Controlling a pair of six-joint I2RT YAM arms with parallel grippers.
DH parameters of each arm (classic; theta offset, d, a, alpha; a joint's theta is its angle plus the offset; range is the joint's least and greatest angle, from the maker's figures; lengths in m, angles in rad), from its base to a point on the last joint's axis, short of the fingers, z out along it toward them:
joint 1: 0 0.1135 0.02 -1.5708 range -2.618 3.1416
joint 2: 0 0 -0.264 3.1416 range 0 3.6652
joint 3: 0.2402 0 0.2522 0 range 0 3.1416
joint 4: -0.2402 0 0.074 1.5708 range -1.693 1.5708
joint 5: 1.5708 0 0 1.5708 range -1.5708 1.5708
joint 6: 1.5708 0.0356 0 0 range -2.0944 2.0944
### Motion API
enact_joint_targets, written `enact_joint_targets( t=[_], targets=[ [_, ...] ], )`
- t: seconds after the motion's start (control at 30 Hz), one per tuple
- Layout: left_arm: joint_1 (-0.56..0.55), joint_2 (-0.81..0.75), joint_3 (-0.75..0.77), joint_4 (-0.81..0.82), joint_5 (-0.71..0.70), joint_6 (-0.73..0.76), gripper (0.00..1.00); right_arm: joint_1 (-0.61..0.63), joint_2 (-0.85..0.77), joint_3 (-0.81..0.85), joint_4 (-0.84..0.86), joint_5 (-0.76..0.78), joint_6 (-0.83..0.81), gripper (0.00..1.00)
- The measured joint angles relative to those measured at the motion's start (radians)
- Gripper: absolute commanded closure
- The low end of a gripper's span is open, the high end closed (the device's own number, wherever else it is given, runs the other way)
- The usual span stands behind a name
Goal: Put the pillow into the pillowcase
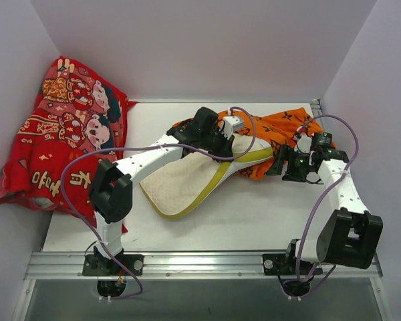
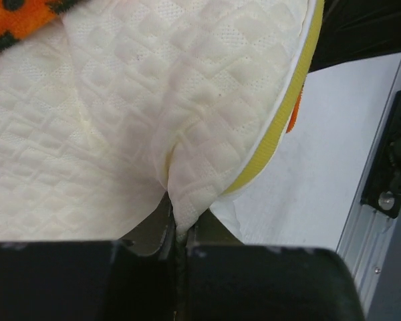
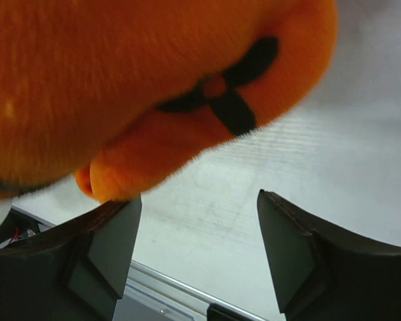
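Observation:
The cream-white pillow (image 1: 187,180) lies across the middle of the table, its yellow-green band along the near edge. Its far end reaches the bright orange pillowcase (image 1: 281,134) at the back right. My left gripper (image 1: 224,139) is shut on a pinched fold of the pillow (image 2: 154,100); in the left wrist view the fabric runs between the closed jaws (image 2: 178,231), and a corner of the pillowcase (image 2: 20,17) shows at top left. My right gripper (image 1: 286,164) is open at the pillowcase's near edge. In the right wrist view (image 3: 199,221) an orange fold (image 3: 120,80) rests on the left fingertip, with nothing between the jaws.
A red cloth with cartoon figures (image 1: 60,134) is heaped against the left wall. Grey walls close the back and both sides. A metal rail (image 1: 200,264) runs along the table's front edge, with both arm bases on it.

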Motion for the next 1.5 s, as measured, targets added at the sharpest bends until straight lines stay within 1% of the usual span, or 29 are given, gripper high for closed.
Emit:
enact_joint_targets(
  t=[0.07,0.17,0.27,0.33,0.47,0.53,0.63,0.73,0.83,0.93,0.97,1.0,1.1,1.13,1.17,1.23,1.3,1.4,1.5],
  targets=[
    [0.003,0.000,0.011,0.000,0.017,-0.025,1.00,0.040,0.021,-0.001,0.048,0.009,0.030,0.26],
    [0.004,0.001,0.012,-0.004,0.029,-0.055,1.00,0.074,0.051,-0.010,0.119,0.009,0.085,0.26],
    [0.010,0.002,0.012,-0.003,0.029,-0.071,1.00,0.091,0.084,-0.019,0.169,0.000,0.139,0.30],
    [0.017,0.002,0.012,-0.002,0.028,-0.079,1.00,0.096,0.100,-0.019,0.192,-0.018,0.164,0.35],
    [0.024,0.002,0.012,-0.003,0.029,-0.087,1.00,0.096,0.099,-0.019,0.199,-0.051,0.175,0.39],
    [0.027,0.002,0.012,-0.003,0.029,-0.089,1.00,0.096,0.089,-0.019,0.176,-0.066,0.160,0.38],
    [0.029,0.002,0.012,-0.004,0.034,-0.089,1.00,0.097,0.036,-0.022,0.144,-0.087,0.134,0.32],
    [0.030,0.002,0.012,-0.005,0.038,-0.089,1.00,0.107,0.007,-0.022,0.134,-0.100,0.122,0.31],
    [0.030,0.002,0.012,-0.009,0.040,-0.087,1.00,0.113,0.040,-0.018,0.127,-0.116,0.122,0.28],
    [0.030,0.002,0.012,-0.013,0.042,-0.085,1.00,0.115,0.079,-0.017,0.123,-0.121,0.124,0.29],
    [0.031,0.002,0.012,-0.013,0.043,-0.084,1.00,0.115,0.088,-0.017,0.124,-0.119,0.130,0.31],
    [0.031,0.002,0.012,-0.013,0.045,-0.084,1.00,0.115,0.090,-0.017,0.129,-0.116,0.137,0.35],
    [0.033,0.002,0.011,-0.011,0.047,-0.087,1.00,0.115,0.098,-0.014,0.173,-0.103,0.173,0.79],
    [0.034,0.002,0.010,-0.008,0.046,-0.090,1.00,0.116,0.105,-0.011,0.185,-0.105,0.183,0.96],
    [0.034,0.002,0.005,-0.001,0.042,-0.093,1.00,0.121,0.109,-0.006,0.196,-0.109,0.193,1.00],
    [0.034,0.002,-0.014,0.023,0.026,-0.113,1.00,0.136,0.109,-0.001,0.210,-0.122,0.216,1.00],
    [0.034,0.001,-0.042,0.047,0.001,-0.141,1.00,0.179,0.093,0.000,0.214,-0.131,0.223,1.00],
    [0.034,0.004,-0.059,0.066,-0.064,-0.198,1.00,0.307,0.033,-0.003,0.211,-0.148,0.226,1.00],
    [0.034,0.016,-0.038,0.074,-0.151,-0.256,1.00,0.482,-0.056,-0.020,0.200,-0.140,0.209,1.00]
  ],
)
